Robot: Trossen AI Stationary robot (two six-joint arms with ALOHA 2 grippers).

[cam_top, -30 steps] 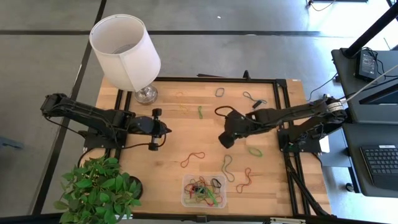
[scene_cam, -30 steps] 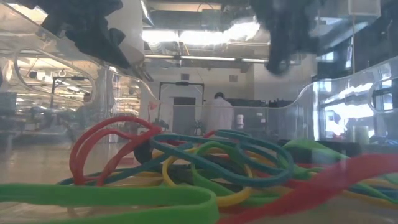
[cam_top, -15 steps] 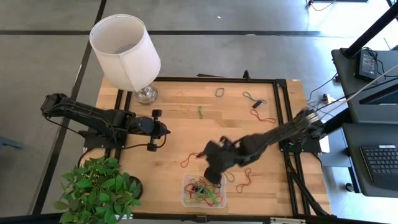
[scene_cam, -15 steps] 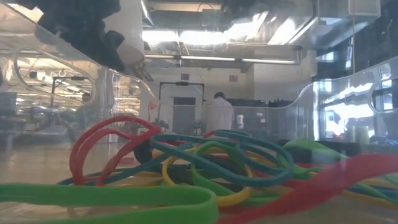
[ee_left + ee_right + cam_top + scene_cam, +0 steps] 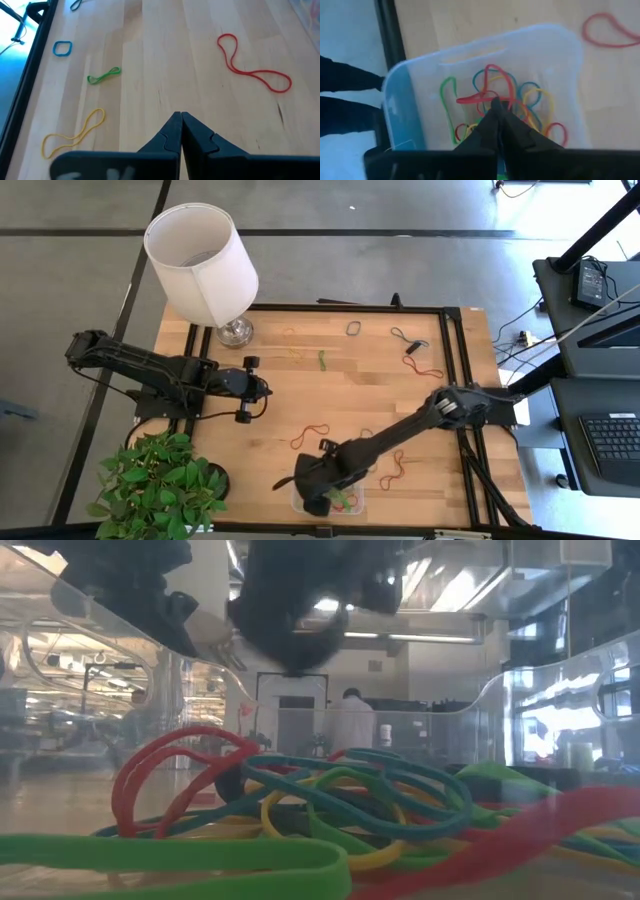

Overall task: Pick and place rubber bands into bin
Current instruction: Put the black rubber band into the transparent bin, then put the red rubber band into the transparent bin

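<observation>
The bin (image 5: 352,502), a clear tub at the table's near edge, holds a tangle of red, green, yellow and blue rubber bands (image 5: 520,107). In the low view they fill the foreground (image 5: 300,805). My right gripper (image 5: 496,103) hangs shut over the bin's left half, pointing steeply down (image 5: 314,498), and shows dark above the bands in the low view (image 5: 292,640). My left gripper (image 5: 181,116) waits shut over bare wood left of centre (image 5: 270,391). Loose bands lie flat on the table: a red one (image 5: 252,72), a green one (image 5: 104,76), a yellow one (image 5: 72,132). My right gripper points down into the bin from above. A red band's strand (image 5: 472,99) runs right up to its shut fingertips. Whether the fingers pinch that strand or it only lies in the bin beneath them, I cannot tell.
A white-shaded lamp (image 5: 200,260) stands at the far left corner and a potted plant (image 5: 160,485) at the near left. More bands lie near the far edge (image 5: 353,329) and right of the bin (image 5: 395,468). A person (image 5: 352,720) stands far off in the room.
My right gripper has swept from the table's middle toward the near edge and to the left, sinking a little and rolling at the wrist. It now hangs over the bin.
</observation>
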